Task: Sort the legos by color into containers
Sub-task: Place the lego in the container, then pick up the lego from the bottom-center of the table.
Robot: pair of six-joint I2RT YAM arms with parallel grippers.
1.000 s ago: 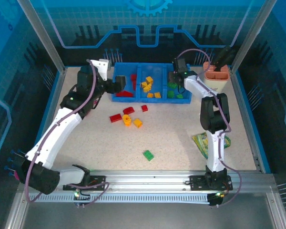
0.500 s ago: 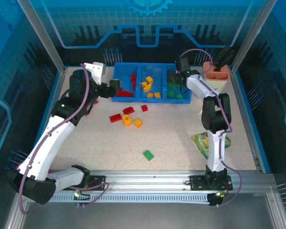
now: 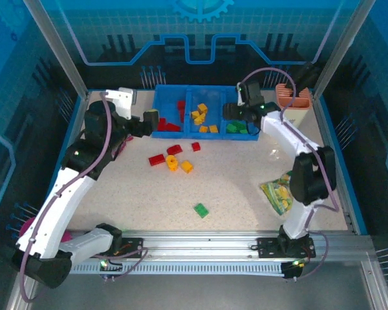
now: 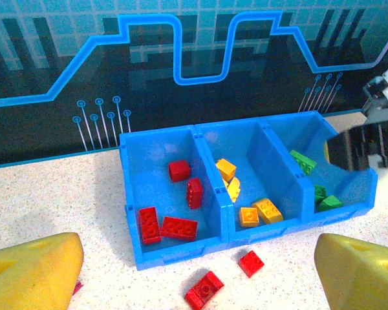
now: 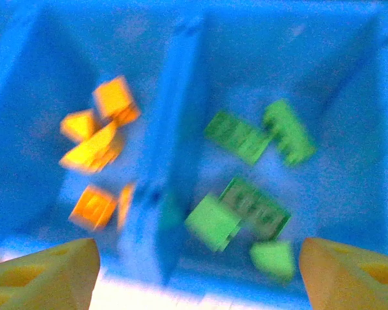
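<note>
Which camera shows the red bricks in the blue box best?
Left wrist: the four red bricks look big and sharp. Top view shows them tiny. Right wrist shows blurry orange bricks and green bricks.

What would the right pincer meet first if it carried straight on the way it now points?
Probably the green plastic bricks in the shallow blue plastic bin's right-hand compartment; depth is unclear.

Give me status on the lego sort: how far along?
Mostly done. The blue bin holds sorted reds left, orange-yellows middle, greens right. In hand: nothing; both arms' jaws are open and empty, the right over the greens. Left on the table: three loose red bricks, two loose yellow bricks, one loose green brick.
</note>
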